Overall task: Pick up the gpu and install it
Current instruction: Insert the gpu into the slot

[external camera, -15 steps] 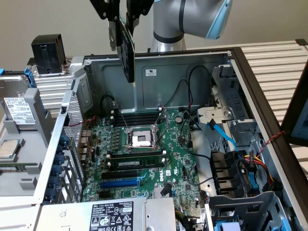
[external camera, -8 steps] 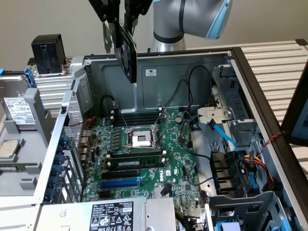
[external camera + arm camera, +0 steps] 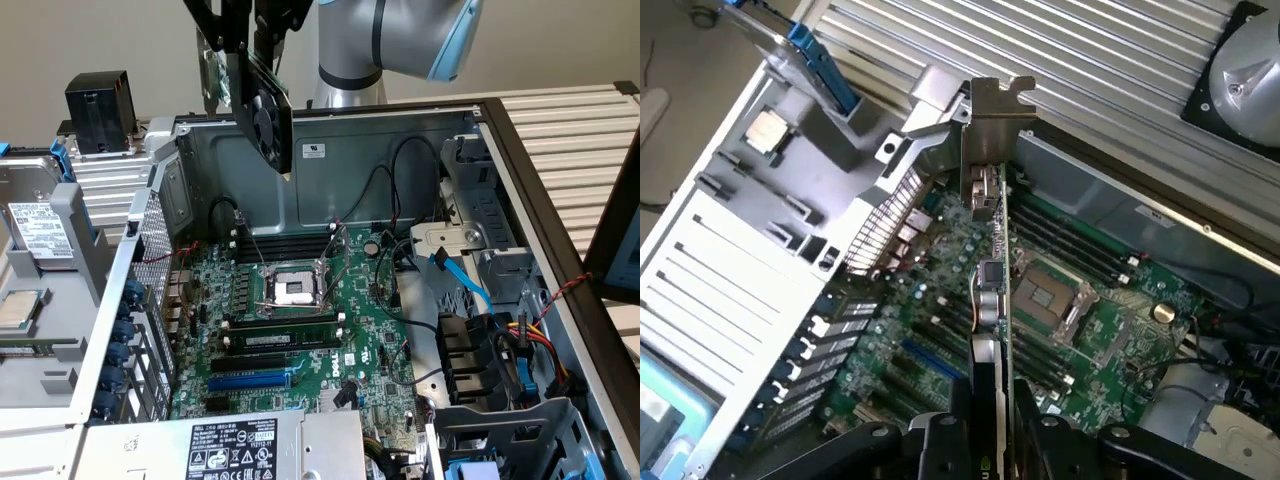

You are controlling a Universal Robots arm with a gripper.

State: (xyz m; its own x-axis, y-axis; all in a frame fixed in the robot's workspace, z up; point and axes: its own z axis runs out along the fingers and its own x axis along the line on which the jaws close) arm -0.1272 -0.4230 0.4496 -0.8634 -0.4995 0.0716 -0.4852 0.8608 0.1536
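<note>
My gripper (image 3: 243, 38) is shut on the gpu (image 3: 264, 112), a small card with a black fan shroud and a green board edge. It hangs upright above the open computer case, over the case's rear wall at the exterior view's upper left. In the wrist view the gpu (image 3: 992, 290) is seen edge-on, with its silver end bracket (image 3: 992, 125) pointing away from the camera. The black fingers (image 3: 938, 440) clamp it on both sides, and my gripper (image 3: 990, 445) is high above the green motherboard (image 3: 1100, 335). The motherboard (image 3: 300, 340) lies flat in the case below, with a blue expansion slot (image 3: 250, 380).
An empty CPU socket (image 3: 295, 290) and memory sticks (image 3: 285, 335) sit mid-board. The power supply (image 3: 235, 445) lies at the front. Cables and drive bays (image 3: 500, 345) fill the exterior view's right. A hard drive (image 3: 40, 235) and a CPU (image 3: 20, 310) lie outside, on the left.
</note>
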